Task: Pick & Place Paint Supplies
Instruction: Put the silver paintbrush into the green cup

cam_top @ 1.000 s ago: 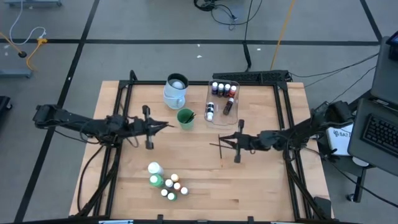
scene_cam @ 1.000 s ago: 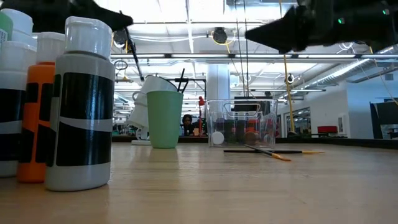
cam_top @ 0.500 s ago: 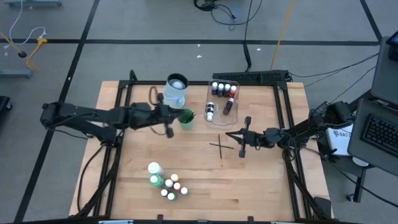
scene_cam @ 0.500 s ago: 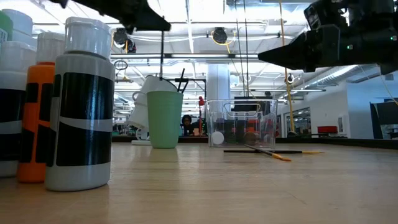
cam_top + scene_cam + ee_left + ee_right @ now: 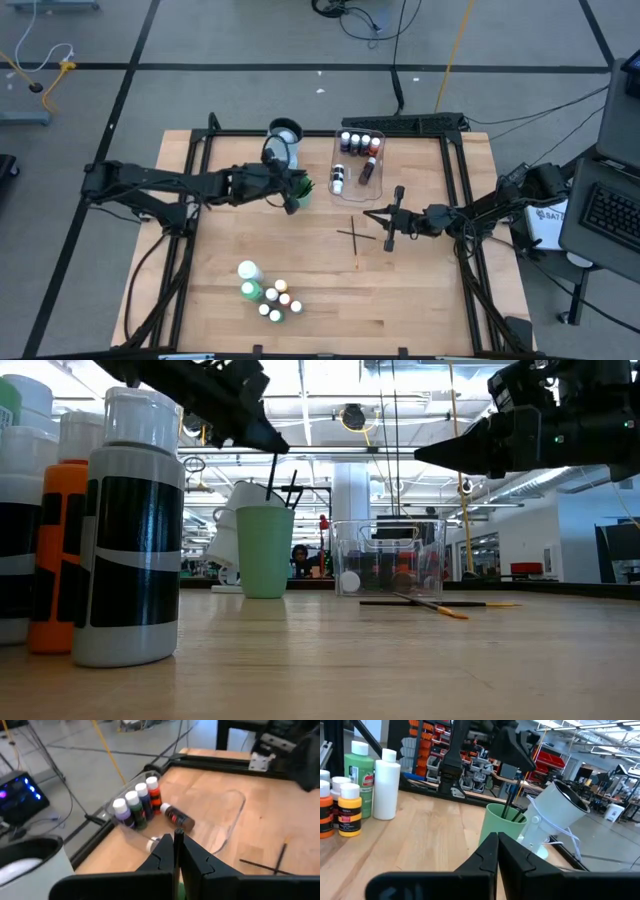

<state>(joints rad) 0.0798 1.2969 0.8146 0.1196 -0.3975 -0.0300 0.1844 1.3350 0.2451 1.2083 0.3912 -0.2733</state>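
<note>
My left pincer (image 5: 262, 438), clamped on a brush (image 5: 272, 477), hangs over the green cup (image 5: 265, 551); my right pincer (image 5: 369, 217) waits closed.

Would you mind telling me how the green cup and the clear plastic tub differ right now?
The green cup is round, opaque and upright with brushes standing in it; the clear tub is rectangular, see-through and holds small paint bottles, some lying down. The left gripper hangs over the cup, not the tub. Both stand on the table.
</note>
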